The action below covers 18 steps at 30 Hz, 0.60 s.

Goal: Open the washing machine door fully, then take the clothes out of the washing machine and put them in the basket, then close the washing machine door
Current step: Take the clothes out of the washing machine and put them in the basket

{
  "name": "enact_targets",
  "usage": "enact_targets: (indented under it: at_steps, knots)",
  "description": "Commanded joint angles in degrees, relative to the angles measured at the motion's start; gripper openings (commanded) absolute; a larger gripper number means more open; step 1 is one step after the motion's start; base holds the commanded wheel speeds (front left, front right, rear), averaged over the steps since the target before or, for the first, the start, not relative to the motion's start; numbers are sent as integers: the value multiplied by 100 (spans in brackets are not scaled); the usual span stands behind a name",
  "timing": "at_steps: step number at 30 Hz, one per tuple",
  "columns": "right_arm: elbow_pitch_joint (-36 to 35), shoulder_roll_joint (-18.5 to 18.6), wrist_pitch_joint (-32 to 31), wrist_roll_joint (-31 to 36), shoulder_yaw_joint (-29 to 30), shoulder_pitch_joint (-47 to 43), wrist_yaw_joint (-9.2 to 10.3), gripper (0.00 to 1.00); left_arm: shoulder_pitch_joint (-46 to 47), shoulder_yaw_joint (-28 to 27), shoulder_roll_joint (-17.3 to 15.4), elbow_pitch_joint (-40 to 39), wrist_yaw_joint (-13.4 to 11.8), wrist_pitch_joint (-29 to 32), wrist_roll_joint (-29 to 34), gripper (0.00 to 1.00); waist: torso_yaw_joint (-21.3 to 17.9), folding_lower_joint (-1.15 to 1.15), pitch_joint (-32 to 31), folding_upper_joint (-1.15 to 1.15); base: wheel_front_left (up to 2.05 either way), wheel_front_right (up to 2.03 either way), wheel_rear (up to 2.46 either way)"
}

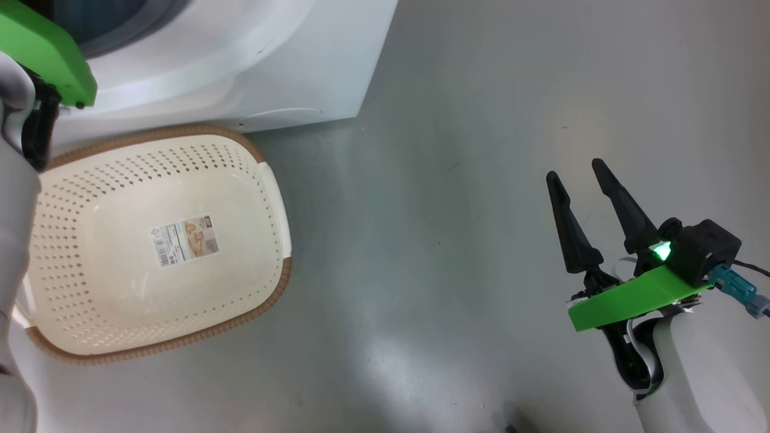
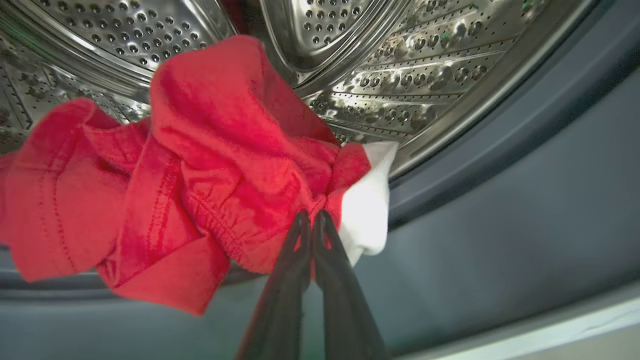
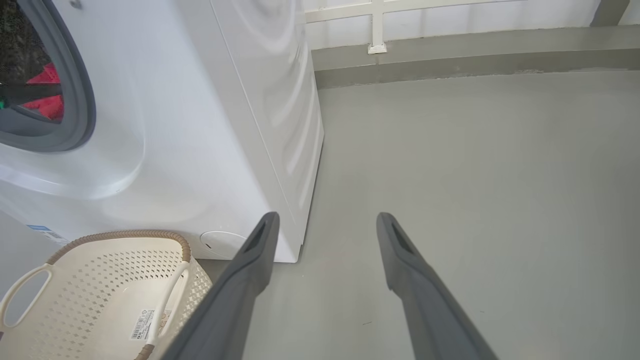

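Observation:
Inside the steel drum of the washing machine (image 2: 380,65), my left gripper (image 2: 311,217) is shut on the clothes (image 2: 200,165), red fabric with a white trim band, pinched at a bunched fold. The clothes hang over the grey drum seal (image 2: 500,190). In the right wrist view a patch of red clothes (image 3: 47,92) shows through the washing machine (image 3: 200,125) opening. The empty cream basket (image 1: 162,240) sits on the floor just in front of the washer (image 1: 289,66). My right gripper (image 1: 580,174) is open over bare floor, well right of the basket. The washing machine door is out of view.
Grey floor (image 1: 457,180) stretches to the right of the washer and basket. A low grey kerb and white railing (image 3: 450,45) run along the far wall. My left forearm (image 1: 15,198) stands over the basket's left edge.

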State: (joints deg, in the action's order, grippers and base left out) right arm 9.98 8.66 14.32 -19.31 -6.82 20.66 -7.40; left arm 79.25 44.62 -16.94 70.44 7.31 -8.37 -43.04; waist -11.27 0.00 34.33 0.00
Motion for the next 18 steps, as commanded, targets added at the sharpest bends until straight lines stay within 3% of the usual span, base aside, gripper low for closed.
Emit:
enact_targets:
  at_steps: [1,13,18]
  knots:
    - [-114,46,68,88,-108,-84,-9,100,62,-58,-200,-64,18,-145,-95,0,50,0,-75,0,0,0,0]
    - [-113,172,68,81,-19,-238,-9,100,-528,-261,-194,-408,18,-652,-547,0,272,0,-519,0,0,0,0]
    - [-128,239,68,79,51,-314,-9,100,-922,-994,-357,-1235,-11,-661,-290,0,396,0,-705,0,0,0,0]
